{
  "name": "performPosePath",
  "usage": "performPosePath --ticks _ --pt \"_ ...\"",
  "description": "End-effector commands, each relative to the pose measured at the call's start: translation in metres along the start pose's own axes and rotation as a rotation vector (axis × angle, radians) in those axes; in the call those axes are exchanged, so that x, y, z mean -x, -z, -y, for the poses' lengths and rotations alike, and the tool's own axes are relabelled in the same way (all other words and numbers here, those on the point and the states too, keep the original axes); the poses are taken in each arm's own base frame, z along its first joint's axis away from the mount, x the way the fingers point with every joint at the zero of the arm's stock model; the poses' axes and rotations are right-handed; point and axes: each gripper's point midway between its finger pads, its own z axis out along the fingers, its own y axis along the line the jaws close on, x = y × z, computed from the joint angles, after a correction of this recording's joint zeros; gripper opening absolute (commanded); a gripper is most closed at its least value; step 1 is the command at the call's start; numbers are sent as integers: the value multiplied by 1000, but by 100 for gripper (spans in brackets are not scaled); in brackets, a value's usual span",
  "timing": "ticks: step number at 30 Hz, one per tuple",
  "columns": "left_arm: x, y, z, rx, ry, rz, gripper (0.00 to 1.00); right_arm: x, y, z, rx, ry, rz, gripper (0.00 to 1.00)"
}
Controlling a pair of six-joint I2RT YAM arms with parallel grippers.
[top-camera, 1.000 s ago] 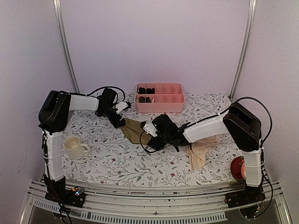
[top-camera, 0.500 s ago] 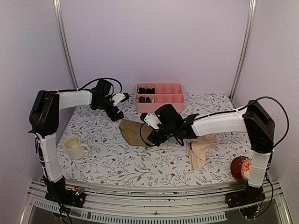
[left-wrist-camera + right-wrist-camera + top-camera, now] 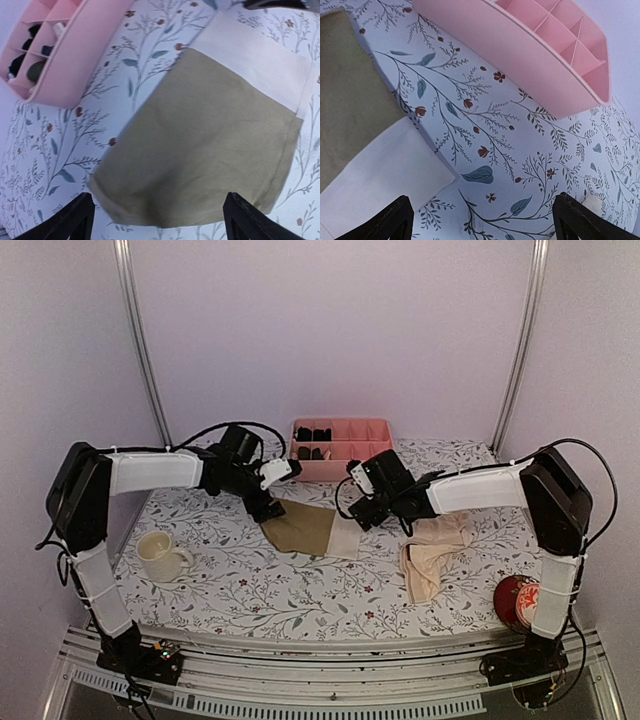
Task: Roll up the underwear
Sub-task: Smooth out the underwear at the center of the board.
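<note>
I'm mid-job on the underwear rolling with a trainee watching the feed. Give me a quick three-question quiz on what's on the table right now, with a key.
1. True or false: the olive-brown underwear lies spread flat, not rolled.
2. Of the left tool and the right tool, which grips fabric? A) left B) right C) neither
3. Fill in: the peach-beige underwear lies bunched nearer the ___ arm's base.
Key: 1 true; 2 C; 3 right.
</note>
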Motion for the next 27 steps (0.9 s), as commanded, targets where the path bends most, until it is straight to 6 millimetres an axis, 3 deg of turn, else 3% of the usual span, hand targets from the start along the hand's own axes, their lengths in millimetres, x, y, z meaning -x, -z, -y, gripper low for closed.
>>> performPosePath --ticks 1,6,13,22,27 --pt "-3 -13 41 -42 -52 -22 91 -32 -24 -1 -38 -1 -97 99" --pt "-21 -31 56 -48 -61 -89 86 -41 -32 -7 -19 13 -118 99" --pt "-47 -41 68 -53 -80 -146 84 -54 -42 -7 -46 28 -164 99" --pt "-77 -40 90 -96 -150 -220 84 -71 -47 7 -94 28 -233 99" --pt "-80 -32 93 -104 -170 -214 85 -67 -42 15 -98 29 -222 99"
